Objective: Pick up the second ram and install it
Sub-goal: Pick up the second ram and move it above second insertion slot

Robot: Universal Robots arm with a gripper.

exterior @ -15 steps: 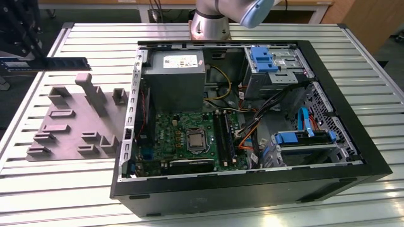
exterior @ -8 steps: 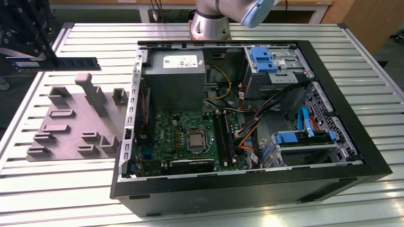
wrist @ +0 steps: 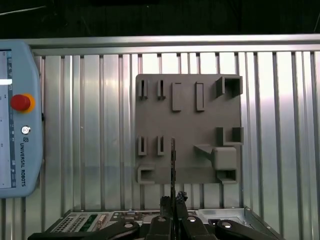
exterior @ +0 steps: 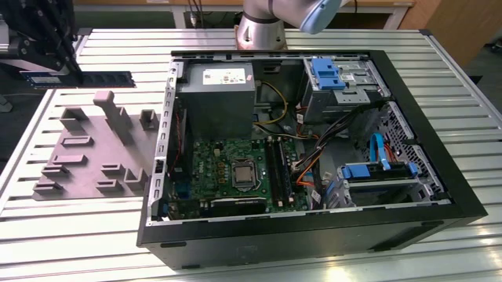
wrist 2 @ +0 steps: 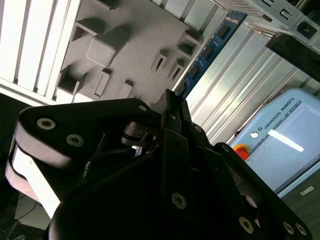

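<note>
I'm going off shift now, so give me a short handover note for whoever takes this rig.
Pincer: shut on the second ram, holding it in the air over the grey holder tray at the exterior view's left.
Done: the ram is picked up, clear of the tray.
Left: installing; it is not yet in the memory slots of the motherboard inside the open case.

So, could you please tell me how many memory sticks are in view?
1: the second ram, held in the gripper near the grey tray. Others may sit hidden in the motherboard slots.
</note>
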